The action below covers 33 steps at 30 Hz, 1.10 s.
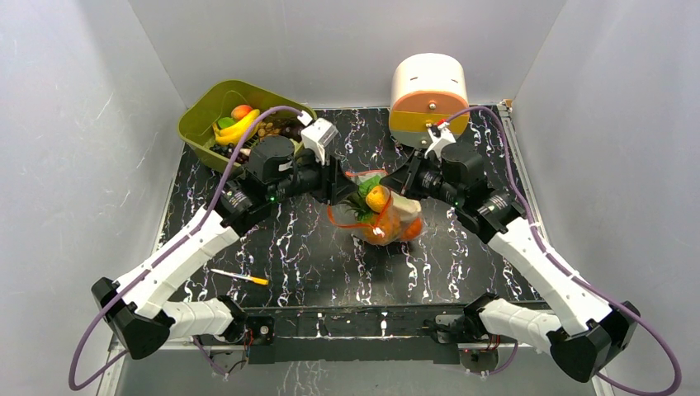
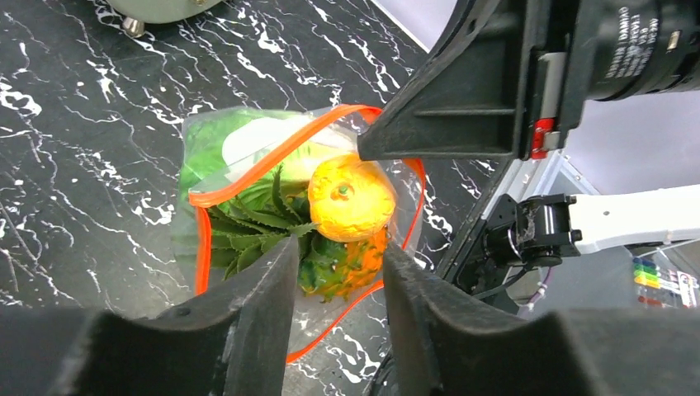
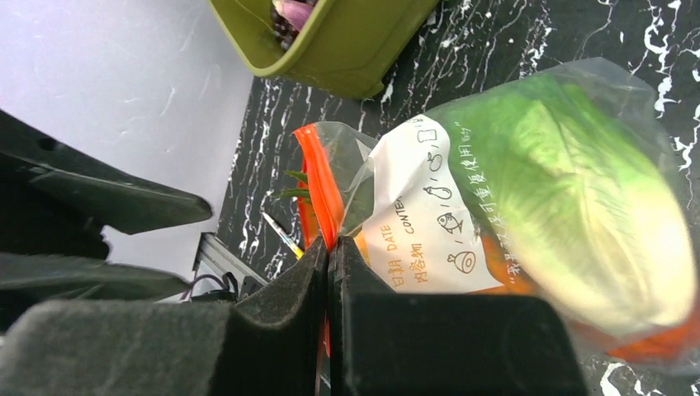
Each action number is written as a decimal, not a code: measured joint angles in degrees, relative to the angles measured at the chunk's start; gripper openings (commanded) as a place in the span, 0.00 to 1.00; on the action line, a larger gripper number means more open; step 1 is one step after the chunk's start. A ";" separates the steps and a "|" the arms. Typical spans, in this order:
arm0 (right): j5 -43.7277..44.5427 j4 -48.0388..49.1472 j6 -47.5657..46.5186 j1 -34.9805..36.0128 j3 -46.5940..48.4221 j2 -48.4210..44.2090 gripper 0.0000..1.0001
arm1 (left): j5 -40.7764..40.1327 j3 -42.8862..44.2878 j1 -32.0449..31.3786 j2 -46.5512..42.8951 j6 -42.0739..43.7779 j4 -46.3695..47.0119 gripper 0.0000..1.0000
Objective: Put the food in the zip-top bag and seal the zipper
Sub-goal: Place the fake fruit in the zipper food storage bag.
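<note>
Right wrist: the zipper [image 3: 318, 177] sits pinched in the right tool [image 3: 328, 245].

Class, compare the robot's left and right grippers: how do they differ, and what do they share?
The left gripper has its jaws apart; the right gripper is shut. The left gripper clamps nothing; the right gripper pinches the orange strip of the bag. Both are at the bag's mouth.

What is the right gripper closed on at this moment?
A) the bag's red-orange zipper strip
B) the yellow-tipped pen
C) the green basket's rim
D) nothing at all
A: in the right wrist view the right gripper has its fingers pressed together on the zipper at the mouth of the zip-top bag.
</note>
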 measured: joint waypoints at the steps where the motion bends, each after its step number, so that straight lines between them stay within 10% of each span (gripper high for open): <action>1: 0.04 0.15 0.09 0.00 -0.02 -0.50 0.00 | 0.09 0.02 0.00 0.09 0.17 -0.20 0.31; 19: -0.90 3.02 3.30 -0.02 -3.21 -2.93 0.00 | 12.17 -5.81 0.02 9.81 -3.98 10.73 0.28; 28: 1.42 2.82 1.55 -0.04 -3.96 -4.57 0.00 | 9.68 -5.57 0.00 8.09 -4.37 8.63 0.83; 33: 3.32 2.49 -0.24 -0.02 -6.56 -4.94 0.00 | 2.43 -1.75 0.00 6.54 -2.69 3.72 0.98</action>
